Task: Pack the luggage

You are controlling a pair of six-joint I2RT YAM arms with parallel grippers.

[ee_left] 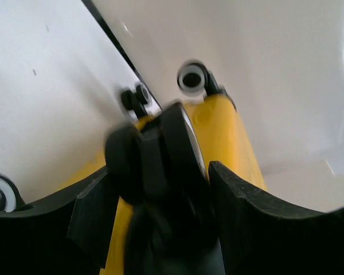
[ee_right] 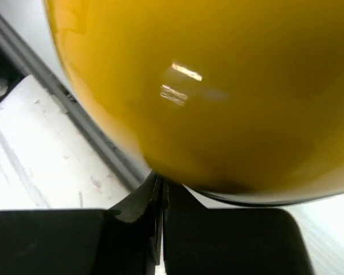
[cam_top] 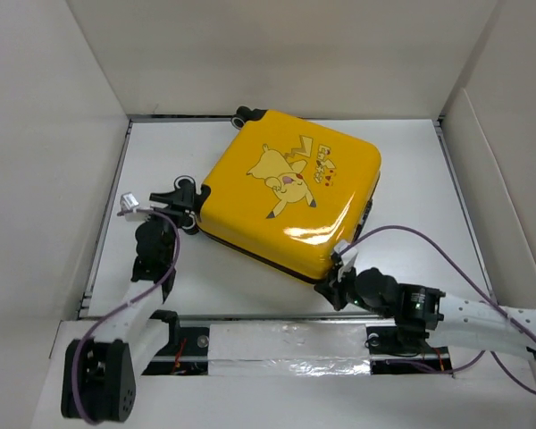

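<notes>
The luggage (cam_top: 290,201) is a yellow hard-shell suitcase with a Pikachu print, lying shut and flat, turned at an angle in the middle of the white table. My left gripper (cam_top: 186,206) is at its left corner, jaws closed around a black wheel (ee_left: 155,154) that fills the gap between the fingers (ee_left: 241,206). Two more wheels (ee_left: 190,77) show further along the yellow shell (ee_left: 223,132). My right gripper (cam_top: 344,277) is shut with nothing in it. Its tips (ee_right: 160,180) press against the underside of the suitcase's near corner (ee_right: 218,86).
White walls (cam_top: 54,179) enclose the table on the left, back and right. A taped metal rail (cam_top: 286,344) runs along the near edge between the arm bases. A purple cable (cam_top: 429,237) loops over the right arm. A grey strip (ee_right: 74,114) edges the table.
</notes>
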